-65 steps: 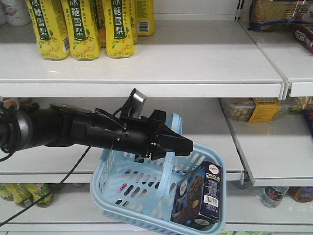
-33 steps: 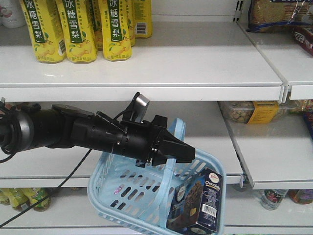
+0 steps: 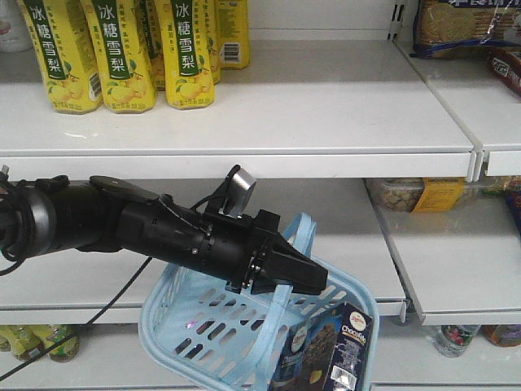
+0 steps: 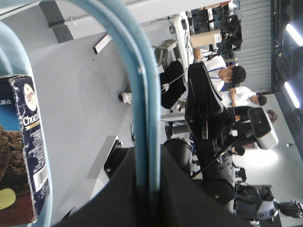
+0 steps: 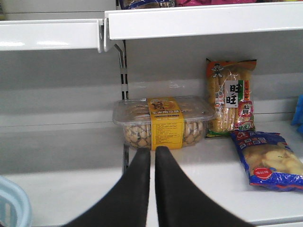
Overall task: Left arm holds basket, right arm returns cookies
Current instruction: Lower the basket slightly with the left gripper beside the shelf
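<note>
While the left arm (image 3: 122, 224) has its jaws clamped on the handle of the basket (image 3: 163, 314) at the front view's lower centre, the cookies (image 3: 334, 358) stand inside it at lower right, just below those jaws, so holding looks done and returning not begun. The right arm (image 5: 135, 194) has its jaws pressed together and empty, facing a shelf (image 5: 71, 189) with the cookies out of its view.
</note>
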{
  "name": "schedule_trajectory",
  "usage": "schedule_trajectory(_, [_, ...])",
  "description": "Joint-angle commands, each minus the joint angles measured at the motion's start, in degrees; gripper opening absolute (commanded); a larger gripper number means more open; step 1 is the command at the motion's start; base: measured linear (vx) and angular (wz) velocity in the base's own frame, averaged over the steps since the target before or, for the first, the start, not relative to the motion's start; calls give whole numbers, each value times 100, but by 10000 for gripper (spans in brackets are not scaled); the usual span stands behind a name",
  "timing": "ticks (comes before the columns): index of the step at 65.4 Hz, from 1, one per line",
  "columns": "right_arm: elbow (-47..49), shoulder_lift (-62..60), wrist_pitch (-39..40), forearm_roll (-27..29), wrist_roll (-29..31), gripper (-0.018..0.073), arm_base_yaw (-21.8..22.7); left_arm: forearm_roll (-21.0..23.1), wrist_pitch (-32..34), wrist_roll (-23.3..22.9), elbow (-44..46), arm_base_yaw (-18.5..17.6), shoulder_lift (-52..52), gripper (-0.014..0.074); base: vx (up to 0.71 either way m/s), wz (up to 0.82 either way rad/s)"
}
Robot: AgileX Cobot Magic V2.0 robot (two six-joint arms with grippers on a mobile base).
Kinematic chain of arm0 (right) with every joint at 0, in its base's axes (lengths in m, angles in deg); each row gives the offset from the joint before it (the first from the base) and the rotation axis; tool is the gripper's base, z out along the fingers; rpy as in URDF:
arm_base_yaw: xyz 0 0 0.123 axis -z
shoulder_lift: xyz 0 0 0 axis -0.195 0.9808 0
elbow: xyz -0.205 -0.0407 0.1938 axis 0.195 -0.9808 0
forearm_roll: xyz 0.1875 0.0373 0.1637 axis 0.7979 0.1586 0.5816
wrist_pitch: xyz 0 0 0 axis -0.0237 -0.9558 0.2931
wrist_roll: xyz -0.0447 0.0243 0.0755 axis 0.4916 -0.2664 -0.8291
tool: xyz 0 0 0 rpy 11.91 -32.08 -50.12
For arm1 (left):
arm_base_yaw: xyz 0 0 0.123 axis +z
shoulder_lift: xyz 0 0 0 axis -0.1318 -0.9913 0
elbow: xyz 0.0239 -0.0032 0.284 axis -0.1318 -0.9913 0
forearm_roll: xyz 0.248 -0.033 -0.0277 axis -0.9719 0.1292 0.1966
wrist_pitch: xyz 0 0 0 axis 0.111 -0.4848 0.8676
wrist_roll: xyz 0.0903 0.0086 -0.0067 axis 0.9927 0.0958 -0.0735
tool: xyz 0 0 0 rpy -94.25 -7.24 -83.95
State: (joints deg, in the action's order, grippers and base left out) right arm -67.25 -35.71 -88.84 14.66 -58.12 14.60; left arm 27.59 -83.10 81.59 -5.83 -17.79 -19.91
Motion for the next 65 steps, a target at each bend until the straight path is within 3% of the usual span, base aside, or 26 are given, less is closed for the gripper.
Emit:
schedule_trajectory(1, [-97,-50,398,-71,33,-6,3,1172,499,200,267,98,304,-3,4,-1])
schedule_trajectory(65, [-97,-50,398,-71,33,-6,3,1172,499,200,267,98,304,-3,1,0])
